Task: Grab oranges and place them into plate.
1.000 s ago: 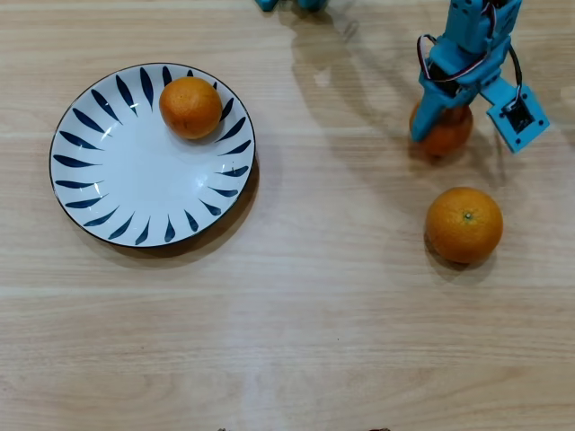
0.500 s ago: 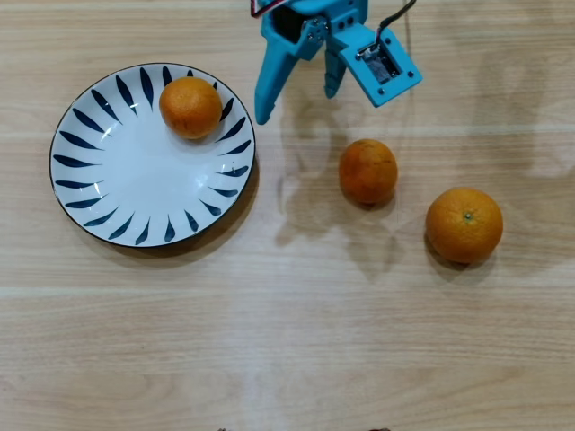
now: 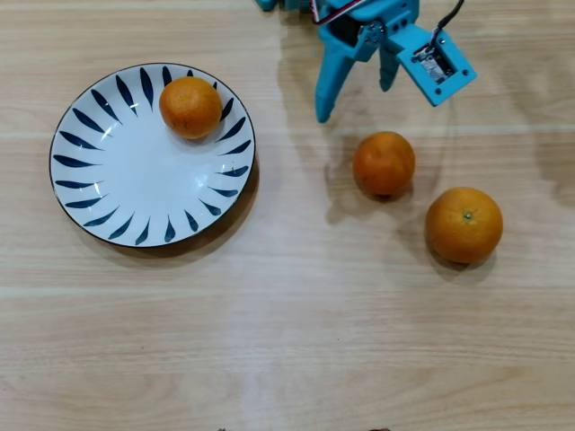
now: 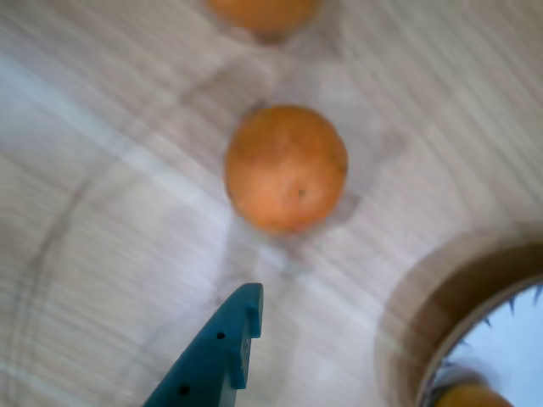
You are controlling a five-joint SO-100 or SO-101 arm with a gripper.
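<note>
Orange skin looks dimpled but firm — I'd pinch the nearer orange (image 3: 384, 163) across its widest girth, since it rolls. It sits on the table, right of the plate (image 3: 99, 193). My gripper (image 3: 356, 97) hovers spread, empty, just beyond it.

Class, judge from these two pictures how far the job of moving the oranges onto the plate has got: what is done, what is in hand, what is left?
Done: one orange lies on the plate, near its rim. In hand: nothing; the gripper hangs empty, jaws apart, above the table beside the middle orange. Left: that orange and the larger one with the stem dot both sit on the table, apart from each other, to the right of the plate in the overhead view.
</note>
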